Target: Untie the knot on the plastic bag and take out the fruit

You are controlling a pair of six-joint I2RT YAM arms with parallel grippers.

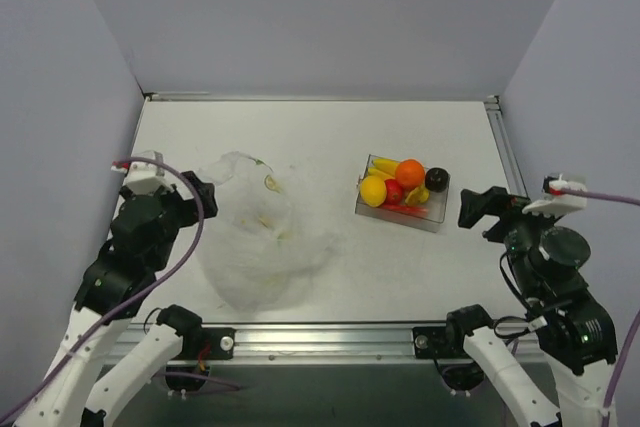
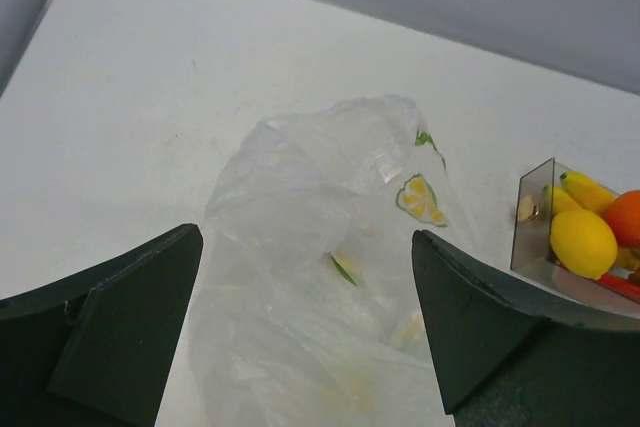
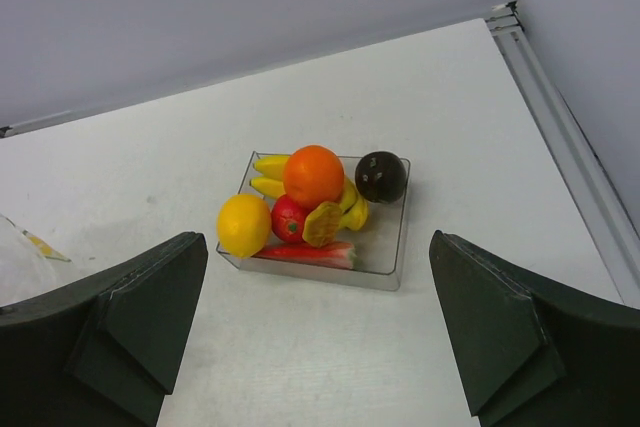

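The plastic bag [image 1: 262,235] lies limp and crumpled on the table's left half, whitish with small green-yellow prints [image 2: 420,197]. No knot shows on it. My left gripper [image 1: 203,193] hovers at the bag's left edge, open, with only the bag [image 2: 320,247] below between its fingers [image 2: 120,332]. The fruit sits in a clear box [image 1: 432,215]: an orange [image 3: 313,175], a lemon [image 3: 244,224], a dark ball [image 3: 381,176], bananas [image 3: 268,164] and red pieces [image 3: 290,219]. My right gripper [image 1: 478,209] stands open just right of the box, holding nothing.
The clear box [image 3: 401,247] stands right of centre on the white table. A metal rail [image 1: 505,152] runs along the right edge and another [image 1: 330,332] along the near edge. Grey walls close in the back and sides.
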